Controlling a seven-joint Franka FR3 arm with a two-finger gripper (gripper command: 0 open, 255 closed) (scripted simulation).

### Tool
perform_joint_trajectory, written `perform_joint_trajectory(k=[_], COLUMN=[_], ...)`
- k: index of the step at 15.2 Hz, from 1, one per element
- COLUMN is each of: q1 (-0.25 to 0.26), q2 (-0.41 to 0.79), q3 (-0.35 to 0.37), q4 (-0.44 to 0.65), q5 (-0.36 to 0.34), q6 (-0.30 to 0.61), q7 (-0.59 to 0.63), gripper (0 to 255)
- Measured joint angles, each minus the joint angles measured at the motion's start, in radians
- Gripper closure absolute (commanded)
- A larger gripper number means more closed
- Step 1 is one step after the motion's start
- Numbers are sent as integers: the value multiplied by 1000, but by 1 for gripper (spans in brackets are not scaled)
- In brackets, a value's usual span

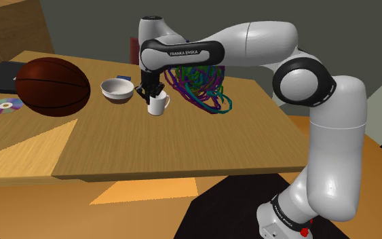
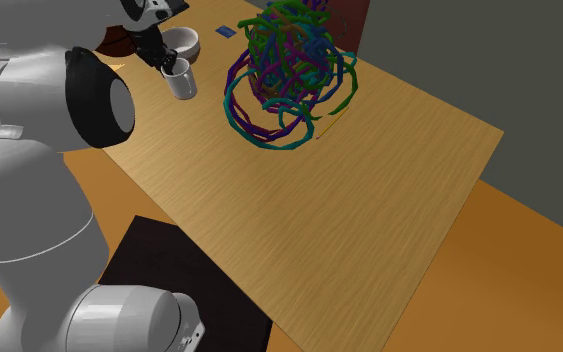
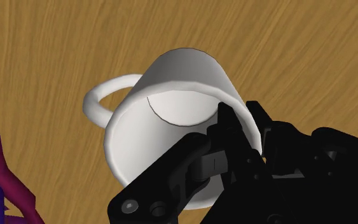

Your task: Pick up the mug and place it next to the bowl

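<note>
Claw (image 1: 149,94) clamped on the rim of the mug (image 1: 158,106), one finger inside, one outside. Mug plain white with a loop handle, located just beside the white bowl (image 1: 117,89) over the wooden bench (image 1: 182,146). Base contact with bench unclear; fingers hide part of rim.

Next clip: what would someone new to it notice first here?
The big brown ball at the shoulder view's left and the tangle of coloured loops further along the table catch the eye first. Between them, the black gripper clasps the rim of a white mug, close beside a white bowl.
</note>
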Motion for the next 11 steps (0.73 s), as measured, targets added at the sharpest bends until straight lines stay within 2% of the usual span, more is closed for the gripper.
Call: perform_joint_trajectory(k=[4, 9, 10, 11], q1=[-1, -1, -1, -1], q2=[9, 13, 13, 13], q3=[-2, -2, -2, -2], q4=[-31, -34, -34, -33], q5=[-3, -4, -4, -4], q6=[40, 47, 47, 47], q7=[4, 5, 5, 5], gripper=[255, 255, 0, 0])
